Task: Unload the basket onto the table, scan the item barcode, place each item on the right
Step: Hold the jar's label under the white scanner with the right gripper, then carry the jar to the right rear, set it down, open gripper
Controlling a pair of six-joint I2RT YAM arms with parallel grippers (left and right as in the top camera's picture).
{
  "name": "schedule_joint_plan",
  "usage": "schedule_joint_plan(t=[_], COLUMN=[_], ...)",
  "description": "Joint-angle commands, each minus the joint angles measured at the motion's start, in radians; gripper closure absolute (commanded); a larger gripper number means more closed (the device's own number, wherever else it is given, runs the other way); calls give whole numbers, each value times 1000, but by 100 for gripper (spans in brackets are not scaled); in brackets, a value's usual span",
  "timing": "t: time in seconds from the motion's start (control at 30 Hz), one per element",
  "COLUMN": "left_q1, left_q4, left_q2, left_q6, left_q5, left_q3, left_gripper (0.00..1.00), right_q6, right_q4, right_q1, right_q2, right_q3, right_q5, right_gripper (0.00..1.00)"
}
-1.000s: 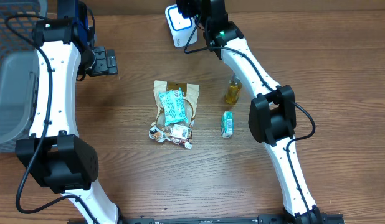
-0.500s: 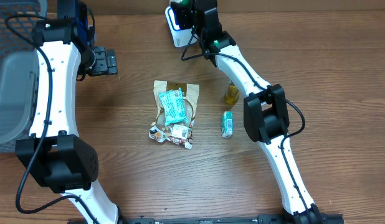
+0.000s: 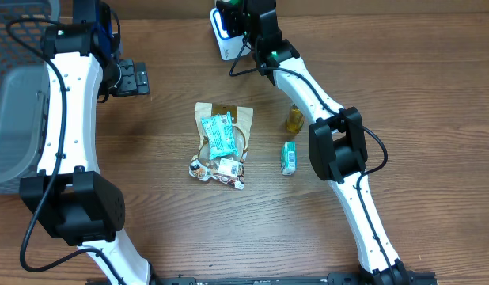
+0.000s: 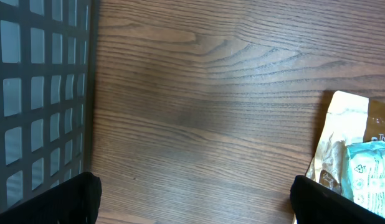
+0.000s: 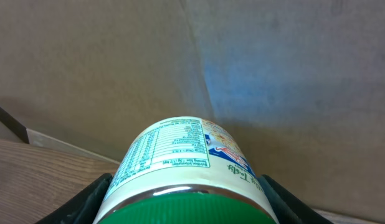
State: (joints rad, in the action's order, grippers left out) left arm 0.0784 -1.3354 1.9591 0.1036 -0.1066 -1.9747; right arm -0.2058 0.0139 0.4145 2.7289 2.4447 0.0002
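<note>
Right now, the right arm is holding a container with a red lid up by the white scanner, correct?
Not quite. The lid is green, not red, as the right wrist view shows. The rest stands: the right gripper holds the container up by the white scanner.

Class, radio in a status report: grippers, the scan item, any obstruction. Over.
Left gripper open, empty. Right gripper shut on jar, up by scanner. No obstruction seen.
</note>
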Motion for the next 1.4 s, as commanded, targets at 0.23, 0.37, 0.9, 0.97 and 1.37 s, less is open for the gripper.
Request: schedule_joint_plan(t=[0.23, 0.37, 0.9, 0.97, 1.37], left_q1=[-7, -4, -8, -7, -7], left_q4=[2, 1, 2, 1, 1], left_q2=[-3, -3, -3, -3, -3], left_q6=[-11, -11, -11, -11, -11], left_q5=[-5, -5, -5, -5, -5], left_q3=[-16, -16, -16, -16, -16], left_gripper=[0, 0, 0, 0, 1], right_q6=[-3, -3, -3, -3, -7], right_q4=[87, 282, 1355, 1465, 1551], right_q1=[-55, -110, -491, -546, -701], right_q2=[-286, -418, -582, -570, -557], right_q3=[10, 10, 9, 8, -239], right_q5=[-80, -81, -80, -80, -80], right_gripper=[96, 96, 88, 88, 87])
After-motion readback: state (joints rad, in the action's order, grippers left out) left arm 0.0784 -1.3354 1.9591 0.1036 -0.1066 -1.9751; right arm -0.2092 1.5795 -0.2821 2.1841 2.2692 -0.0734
